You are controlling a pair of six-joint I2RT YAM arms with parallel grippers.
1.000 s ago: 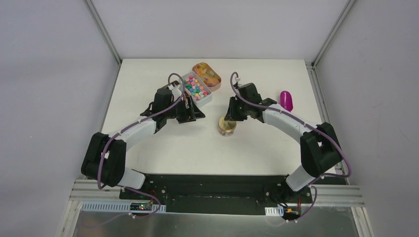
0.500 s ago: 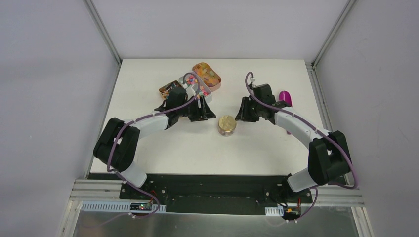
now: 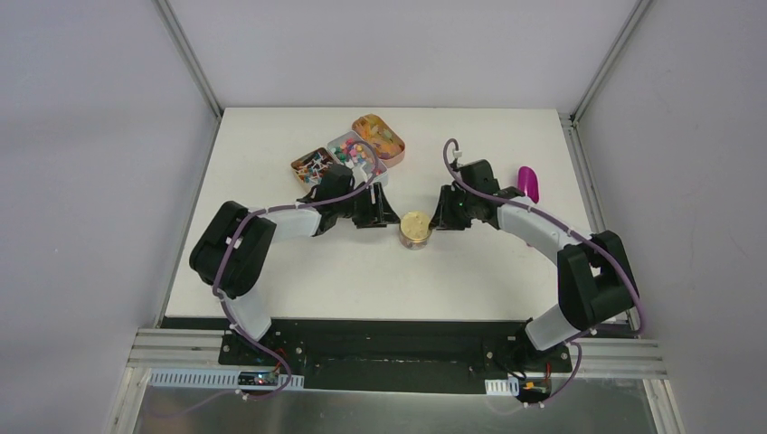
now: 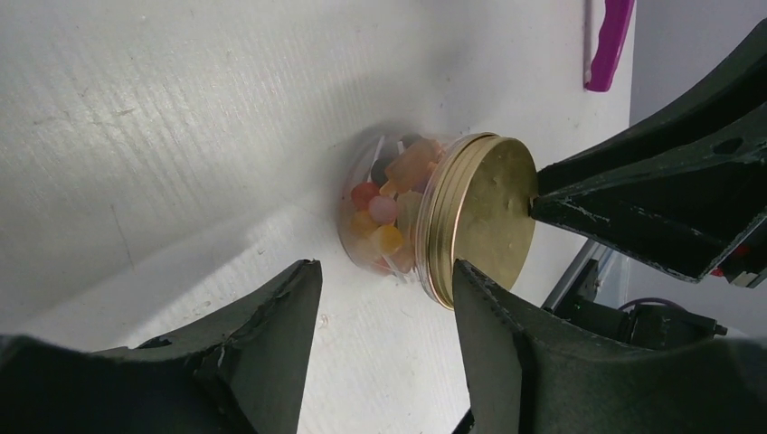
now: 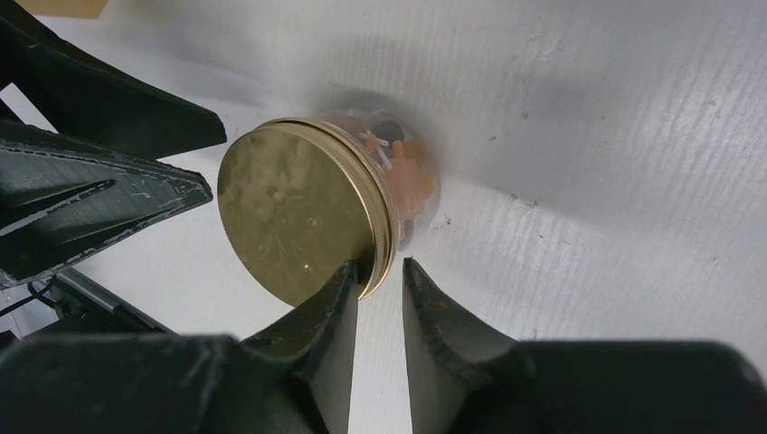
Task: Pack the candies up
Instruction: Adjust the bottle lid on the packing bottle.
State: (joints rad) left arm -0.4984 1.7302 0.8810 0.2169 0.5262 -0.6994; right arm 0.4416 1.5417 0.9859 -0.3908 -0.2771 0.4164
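Observation:
A small clear jar [image 3: 416, 228] with a gold lid [image 4: 484, 212] stands at mid-table, and candies [image 4: 387, 210] show through its wall. More candies fill a white tray [image 3: 351, 147] at the back. My left gripper [image 3: 383, 213] sits just left of the jar. In the left wrist view the left gripper [image 4: 384, 276] is open, with the jar ahead of its tips and not between them. My right gripper [image 3: 441, 213] is just right of the jar. In its own view the right gripper [image 5: 380, 268] holds a narrow empty gap, one fingertip [image 5: 348, 276] over the lid's rim [image 5: 384, 240].
A brown tin [image 3: 310, 165] of wrapped sweets and an orange tin [image 3: 380, 136] flank the white tray at the back. A purple scoop [image 3: 529, 183] lies on the table to the right, beyond my right arm.
My left arm has swung right, from the tray to the jar's left side, uncovering the brown tin. My right gripper shifted slightly right, staying close to the jar.

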